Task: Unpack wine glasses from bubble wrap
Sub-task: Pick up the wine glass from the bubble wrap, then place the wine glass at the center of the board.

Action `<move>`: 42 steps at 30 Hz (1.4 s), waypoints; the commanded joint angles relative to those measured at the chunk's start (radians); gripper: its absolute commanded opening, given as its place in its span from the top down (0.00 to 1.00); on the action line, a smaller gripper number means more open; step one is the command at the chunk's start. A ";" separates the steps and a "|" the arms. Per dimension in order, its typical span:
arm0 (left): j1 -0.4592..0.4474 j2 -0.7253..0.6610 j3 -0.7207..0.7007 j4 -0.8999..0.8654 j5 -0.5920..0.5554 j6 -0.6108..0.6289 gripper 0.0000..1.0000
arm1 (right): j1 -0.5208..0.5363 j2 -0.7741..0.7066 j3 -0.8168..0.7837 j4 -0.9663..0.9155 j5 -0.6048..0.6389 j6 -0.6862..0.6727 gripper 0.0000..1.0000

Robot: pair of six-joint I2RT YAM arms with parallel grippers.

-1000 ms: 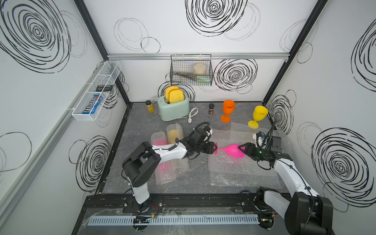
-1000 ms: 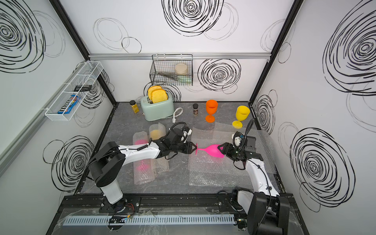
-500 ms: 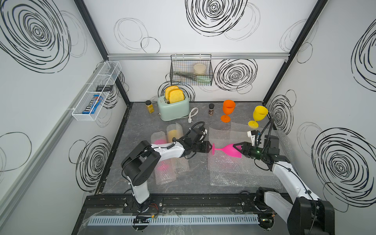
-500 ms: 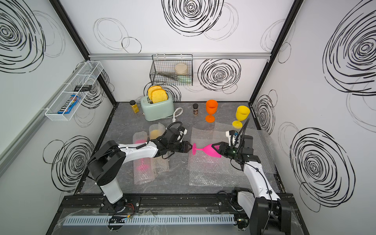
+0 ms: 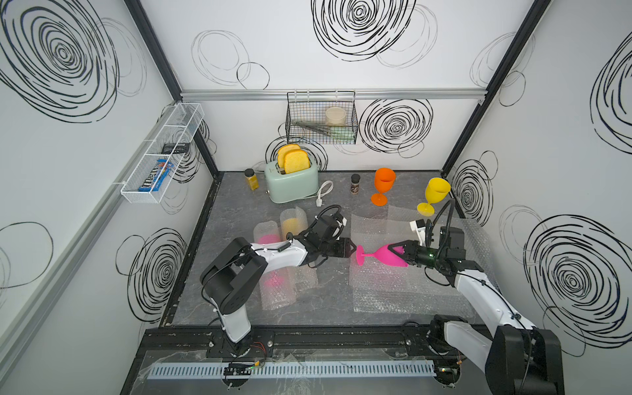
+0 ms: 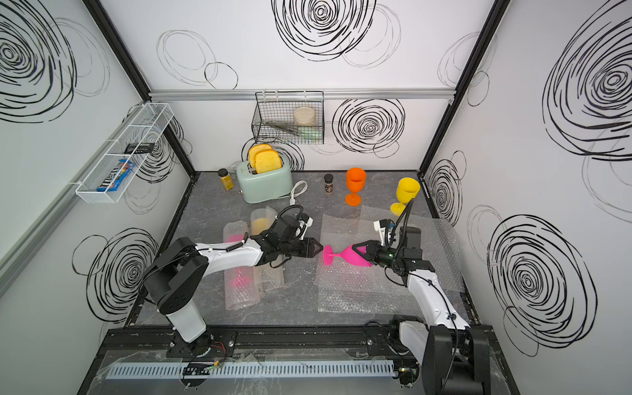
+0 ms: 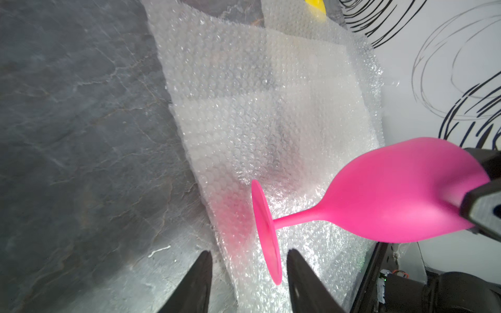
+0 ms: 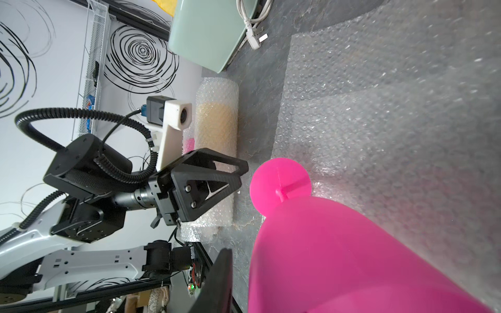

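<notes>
Right claw [image 5: 396, 254] pinches the pink wine glass [image 5: 380, 254] by the rim end of its bowl in both top views. That glass lies sideways, in front of the toaster [image 5: 292, 181] and off to its right. It is over the flat bubble wrap sheets [image 5: 393, 290] spread on the grey desk [image 5: 232, 219], its foot pointing at the left claw [image 5: 352, 249]. Left claw tips sit just beside that foot; from above I cannot tell how wide they stand. Directly in front of the toaster lie two bubble wrap tubes, partly under the left arm: the yellow-filled tube [image 5: 292, 222] closer to the toaster, the pink-filled tube [image 5: 277, 290] farther from it. To the toaster's right, upright and unwrapped, stand the orange wine glass [image 6: 355, 183] and, farther off, the yellow wine glass [image 6: 407, 191].

Seen from the left wrist, the left claw [image 7: 248, 252] is spread and grips nothing. The glass's round foot stands edge-on just ahead of the tips, nearer one finger. The bowl's far end sits between the right claw's dark fingers [image 7: 485, 211]. A pink glow falls on the flat bubble wrap sheets [image 7: 257, 108] beside the foot.

Seen from the right wrist, the pink wine glass [image 8: 352, 257] fills the near part, one right-claw finger [image 8: 217, 279] just beside the bowl and the other hidden. Past the foot the left claw [image 8: 242, 175] faces it, tips apart, with the yellow-filled tube [image 8: 217, 122] behind it and the toaster [image 8: 206, 32] beyond.
</notes>
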 commanded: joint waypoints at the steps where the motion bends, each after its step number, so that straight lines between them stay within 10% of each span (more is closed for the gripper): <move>1: 0.036 -0.071 -0.024 0.037 0.001 -0.011 0.50 | 0.021 -0.011 0.068 -0.061 0.054 -0.040 0.81; 16: 0.137 -0.239 -0.107 -0.005 -0.002 0.000 0.50 | 0.232 0.150 0.337 -0.238 0.370 -0.138 0.99; 36: 0.284 -0.428 -0.205 -0.107 -0.009 0.041 0.50 | 0.537 0.908 1.436 -0.767 1.099 -0.366 1.00; 42: 0.283 -0.423 -0.215 -0.091 0.001 0.034 0.50 | 0.505 1.049 1.637 -0.869 1.074 -0.402 1.00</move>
